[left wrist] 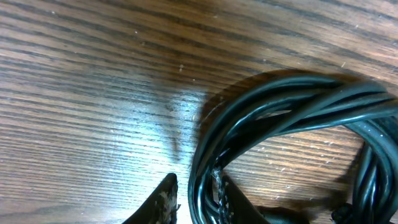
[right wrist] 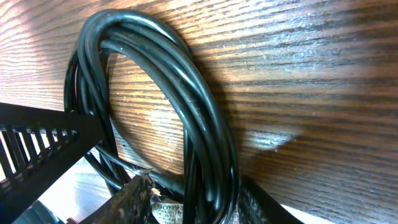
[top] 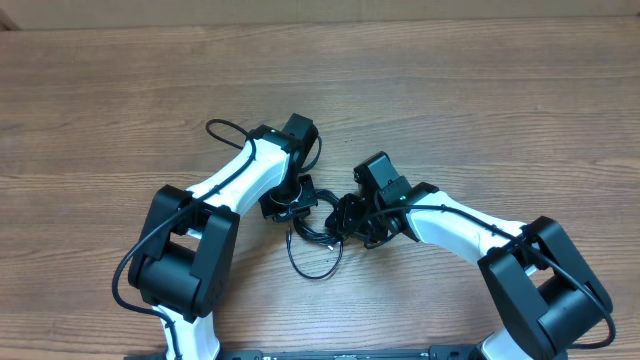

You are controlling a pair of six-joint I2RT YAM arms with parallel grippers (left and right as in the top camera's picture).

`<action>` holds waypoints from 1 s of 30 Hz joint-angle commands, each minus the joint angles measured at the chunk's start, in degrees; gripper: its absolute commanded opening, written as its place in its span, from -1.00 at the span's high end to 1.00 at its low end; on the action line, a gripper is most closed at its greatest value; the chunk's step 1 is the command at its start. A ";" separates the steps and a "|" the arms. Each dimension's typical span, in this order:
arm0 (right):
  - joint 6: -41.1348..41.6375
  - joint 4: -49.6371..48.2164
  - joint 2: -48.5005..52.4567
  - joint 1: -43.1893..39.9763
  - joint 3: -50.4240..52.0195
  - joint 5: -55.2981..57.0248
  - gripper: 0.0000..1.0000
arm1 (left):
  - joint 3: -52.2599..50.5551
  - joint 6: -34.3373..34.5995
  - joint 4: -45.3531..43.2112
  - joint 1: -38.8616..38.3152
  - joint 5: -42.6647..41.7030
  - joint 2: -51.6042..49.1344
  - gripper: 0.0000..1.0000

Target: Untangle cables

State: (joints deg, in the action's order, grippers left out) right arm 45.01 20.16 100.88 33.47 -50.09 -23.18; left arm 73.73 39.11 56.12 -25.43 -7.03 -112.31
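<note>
Brown wooden table (top: 120,90) with long horizontal grain, filling nearly the whole overhead view. Paler strip (top: 300,8) along the far edge at the top. Bright glare patches on the wood in both wrist views.

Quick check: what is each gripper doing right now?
Left gripper: closed on the cables.
Right gripper: closed on the same cable bundle.

This looks like a lab or test room for robots. Two white and black robot arms (top: 250,175) are fixed at the edge of a plain brown wooden table (top: 480,90). No home or kitchen things show around them.
</note>
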 commanded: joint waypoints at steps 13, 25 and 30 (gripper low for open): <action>-0.02 0.48 0.57 0.33 0.37 2.16 0.17 | -0.63 1.64 0.20 -0.63 1.49 -0.50 0.51; -0.04 0.48 0.57 0.33 0.37 2.14 0.16 | -0.63 1.62 0.46 -0.66 1.46 -0.50 0.50; -0.04 0.48 0.57 0.33 0.37 2.14 0.05 | -0.63 1.62 0.61 -0.94 1.46 -0.50 0.49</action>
State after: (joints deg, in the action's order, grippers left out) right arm 44.97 20.27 100.88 33.50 -50.09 -23.11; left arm 73.58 39.55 56.42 -25.54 -6.57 -112.31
